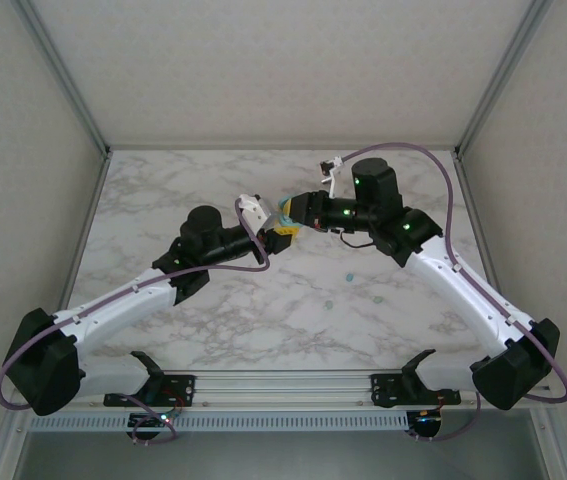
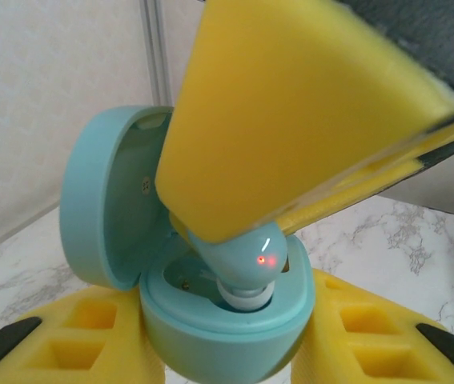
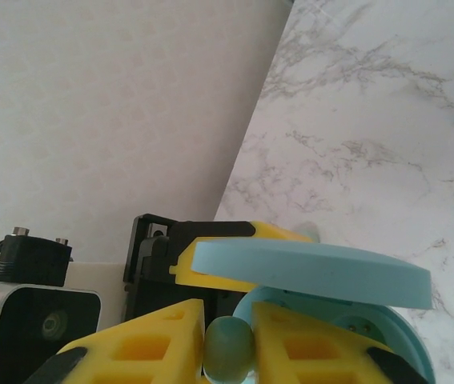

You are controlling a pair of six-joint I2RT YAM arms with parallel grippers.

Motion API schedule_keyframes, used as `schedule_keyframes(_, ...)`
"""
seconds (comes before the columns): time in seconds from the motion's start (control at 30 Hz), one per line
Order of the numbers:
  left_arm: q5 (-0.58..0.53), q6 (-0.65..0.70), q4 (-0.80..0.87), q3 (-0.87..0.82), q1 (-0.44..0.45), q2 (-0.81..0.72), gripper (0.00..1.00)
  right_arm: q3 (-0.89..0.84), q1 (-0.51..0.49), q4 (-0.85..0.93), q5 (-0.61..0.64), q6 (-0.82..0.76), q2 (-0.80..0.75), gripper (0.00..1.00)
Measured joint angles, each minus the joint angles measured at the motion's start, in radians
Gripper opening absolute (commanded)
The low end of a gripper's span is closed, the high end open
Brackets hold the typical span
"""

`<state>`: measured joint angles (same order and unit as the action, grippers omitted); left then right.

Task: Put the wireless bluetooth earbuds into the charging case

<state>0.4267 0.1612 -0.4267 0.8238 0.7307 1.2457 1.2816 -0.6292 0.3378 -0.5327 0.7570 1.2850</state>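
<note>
The light blue charging case (image 2: 218, 332) stands open, its lid (image 2: 102, 200) tipped back to the left. My left gripper (image 2: 227, 348) is shut on its base, a yellow finger (image 2: 90, 336) on either side. A light blue earbud (image 2: 251, 258) with a red light glowing sits tip-down in the case's well, its white tip just inside. My right gripper (image 3: 228, 346) is shut on that earbud (image 3: 228, 352), and one of its fingers (image 2: 291, 104) comes down over the case. Seen from above, both grippers (image 1: 281, 230) (image 1: 295, 212) meet at the case (image 1: 285, 208) mid-table.
A few loose earbuds (image 1: 348, 275) (image 1: 329, 305) (image 1: 376, 299) lie on the marble table (image 1: 163, 200) in front of the right arm. Walls close in the table on three sides. In the right wrist view the case lid's edge (image 3: 315, 272) lies right above the fingers.
</note>
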Motion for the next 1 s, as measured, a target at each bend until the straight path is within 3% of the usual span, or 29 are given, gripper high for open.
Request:
schedule_keyframes(0.67, -0.011, 0.0, -0.003, 0.0, 0.0, 0.0, 0.22, 0.036, -0.005, 0.08, 0.069, -0.024, 0.0, 0.29)
schedule_keyframes(1.0, -0.022, 0.0, -0.027, 0.0, 0.0, 0.0, 0.22, 0.05, -0.005, 0.111, 0.062, -0.054, -0.031, 0.38)
